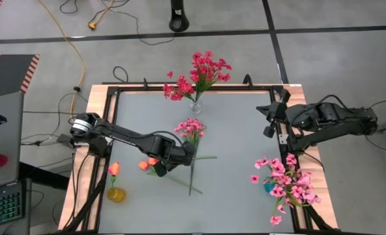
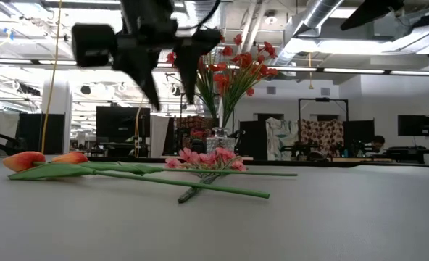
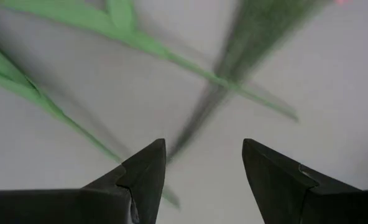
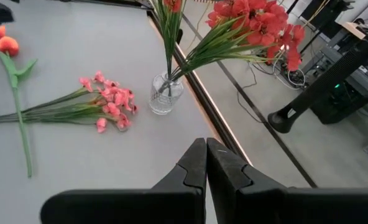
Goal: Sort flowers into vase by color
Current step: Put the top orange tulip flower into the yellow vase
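Grey table (image 1: 238, 189): pink spray (image 1: 190, 128) and orange tulips (image 1: 147, 164) lying flat

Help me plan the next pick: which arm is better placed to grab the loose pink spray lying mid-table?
Left. Its open gripper hovers over the crossed stems of the pink spray; the right gripper sits shut at the table's edge.

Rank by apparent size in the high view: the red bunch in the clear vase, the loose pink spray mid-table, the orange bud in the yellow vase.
1. red bunch
2. loose pink spray
3. orange bud
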Controlling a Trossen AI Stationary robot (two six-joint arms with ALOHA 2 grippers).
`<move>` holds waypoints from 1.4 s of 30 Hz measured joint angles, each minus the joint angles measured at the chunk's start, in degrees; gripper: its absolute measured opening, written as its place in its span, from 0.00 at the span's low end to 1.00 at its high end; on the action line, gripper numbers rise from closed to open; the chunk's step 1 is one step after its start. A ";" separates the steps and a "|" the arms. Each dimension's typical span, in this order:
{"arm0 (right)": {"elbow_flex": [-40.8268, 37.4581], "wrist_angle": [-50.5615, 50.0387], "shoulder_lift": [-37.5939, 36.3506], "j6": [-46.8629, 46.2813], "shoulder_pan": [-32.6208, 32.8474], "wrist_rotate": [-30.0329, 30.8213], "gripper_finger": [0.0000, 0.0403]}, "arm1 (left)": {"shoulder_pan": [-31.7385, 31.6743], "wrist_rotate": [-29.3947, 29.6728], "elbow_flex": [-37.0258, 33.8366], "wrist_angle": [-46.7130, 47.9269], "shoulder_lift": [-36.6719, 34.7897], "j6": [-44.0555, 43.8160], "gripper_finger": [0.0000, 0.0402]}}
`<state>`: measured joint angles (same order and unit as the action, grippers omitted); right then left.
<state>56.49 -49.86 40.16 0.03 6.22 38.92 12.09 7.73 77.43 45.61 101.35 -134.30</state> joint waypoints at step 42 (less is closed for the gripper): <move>0.00 -0.68 0.03 -0.07 0.00 -0.13 0.09 | -6.87 0.43 -18.44 -12.76 0.06 7.75 0.35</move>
<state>56.49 -50.54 40.18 -0.03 6.22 38.79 5.23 8.16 58.98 32.85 101.41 -126.55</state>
